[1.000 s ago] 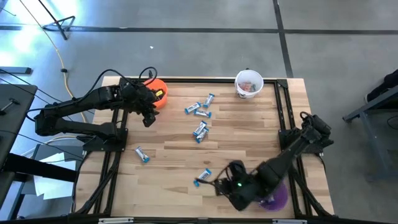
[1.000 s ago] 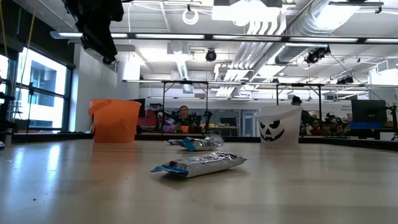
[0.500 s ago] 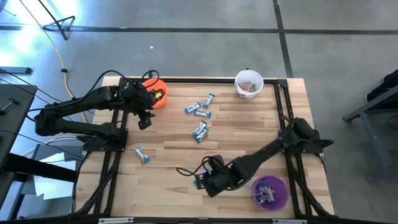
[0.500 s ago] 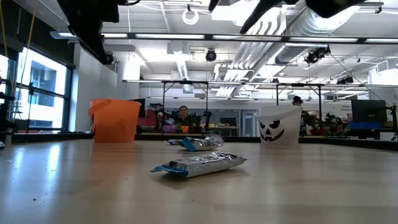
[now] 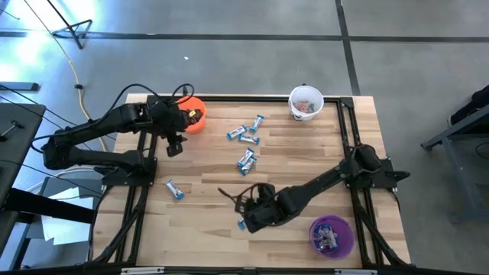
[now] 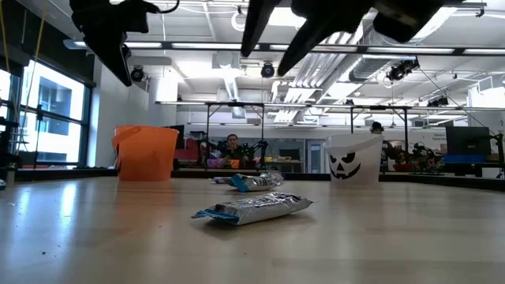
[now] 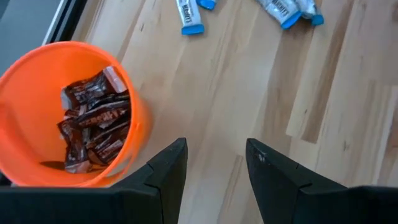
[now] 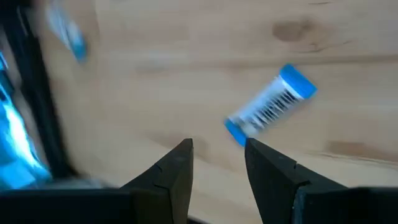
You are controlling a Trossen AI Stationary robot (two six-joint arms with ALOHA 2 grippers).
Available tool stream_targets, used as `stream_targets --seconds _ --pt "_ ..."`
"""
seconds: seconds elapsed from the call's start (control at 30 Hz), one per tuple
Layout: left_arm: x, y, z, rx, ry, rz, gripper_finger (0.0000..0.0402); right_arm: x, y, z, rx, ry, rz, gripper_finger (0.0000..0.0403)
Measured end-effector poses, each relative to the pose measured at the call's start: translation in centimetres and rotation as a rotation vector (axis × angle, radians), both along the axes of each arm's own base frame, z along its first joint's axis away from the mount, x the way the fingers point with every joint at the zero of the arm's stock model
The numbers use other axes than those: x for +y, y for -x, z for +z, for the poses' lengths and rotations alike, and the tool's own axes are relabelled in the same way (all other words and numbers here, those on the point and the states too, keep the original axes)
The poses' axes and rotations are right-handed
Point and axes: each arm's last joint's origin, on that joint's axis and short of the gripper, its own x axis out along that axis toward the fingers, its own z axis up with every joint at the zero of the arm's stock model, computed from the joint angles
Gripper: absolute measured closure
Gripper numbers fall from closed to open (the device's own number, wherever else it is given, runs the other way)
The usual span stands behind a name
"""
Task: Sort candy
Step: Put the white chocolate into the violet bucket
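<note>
No legible text. Barcode only on blue-and-white candy (image 8: 271,107) just ahead of right gripper (image 8: 217,163); wrapper print elsewhere unreadable.

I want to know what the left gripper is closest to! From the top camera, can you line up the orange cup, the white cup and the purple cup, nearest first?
From the left gripper:
1. Orange cup, right beside it at the table's far left corner.
2. White cup, across at the far right corner.
3. Purple cup, at the near right corner, farthest.
</note>
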Motion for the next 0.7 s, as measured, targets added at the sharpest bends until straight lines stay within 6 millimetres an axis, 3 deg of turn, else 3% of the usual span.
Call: stream_targets --seconds 0.17,0.43,0.7 --pt "0.6 0.3 0.0 0.011 -0.019 0.001 0.0249 0.8 -0.8 -2.2 -0.045 -0.029 -0.207 0.0263" --pt "1.6 0.8 0.0 0.031 -0.056 -0.002 0.0249 2.2 -2.3 -6.2 -0.018 -0.104 -0.205 0.0263" --pt "2.2 1.2 0.2 0.016 -0.077 0.023 0.0249 1.7 -2.6 -8.0 0.065 -0.117 -0.208 0.0263"
